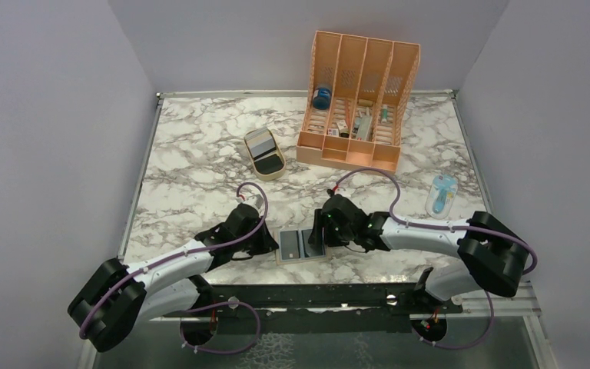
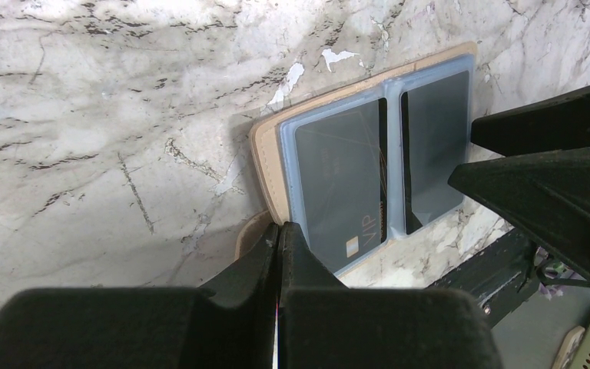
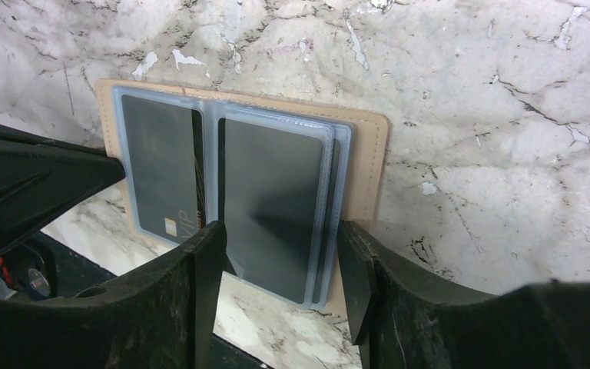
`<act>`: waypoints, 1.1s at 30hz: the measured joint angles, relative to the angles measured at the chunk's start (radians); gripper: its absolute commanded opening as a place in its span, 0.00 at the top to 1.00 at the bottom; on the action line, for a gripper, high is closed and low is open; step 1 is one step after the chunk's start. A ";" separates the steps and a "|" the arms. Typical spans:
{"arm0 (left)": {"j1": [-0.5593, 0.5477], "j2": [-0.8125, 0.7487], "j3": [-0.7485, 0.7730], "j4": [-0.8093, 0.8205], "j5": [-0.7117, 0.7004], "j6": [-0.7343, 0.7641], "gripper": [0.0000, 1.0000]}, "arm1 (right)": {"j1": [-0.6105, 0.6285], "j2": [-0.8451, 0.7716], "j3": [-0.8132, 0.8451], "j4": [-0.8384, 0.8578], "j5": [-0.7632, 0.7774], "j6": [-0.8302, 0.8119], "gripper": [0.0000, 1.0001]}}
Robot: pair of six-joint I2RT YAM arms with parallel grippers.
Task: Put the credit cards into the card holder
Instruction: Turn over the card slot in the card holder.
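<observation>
Credit cards, two dark ones, sit pocketed in the open wallet at the near edge of the desk, so insertion looks about done; left fingers closed tight at its left near corner, right fingers half-spread astride its right half; next probably calls for a clean release.

Both arms stretch low and inward from their bases, their wrists nearly meeting at the middle. The left arm angles up to the right, and the left gripper has its jaws pressed flat together (no gap shows between them). The right arm reaches leftward; the right gripper holds its jaws well apart
</observation>
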 measured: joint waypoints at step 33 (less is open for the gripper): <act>-0.001 0.008 -0.004 0.012 0.002 -0.006 1.00 | 0.000 0.013 0.010 0.148 -0.214 -0.035 0.47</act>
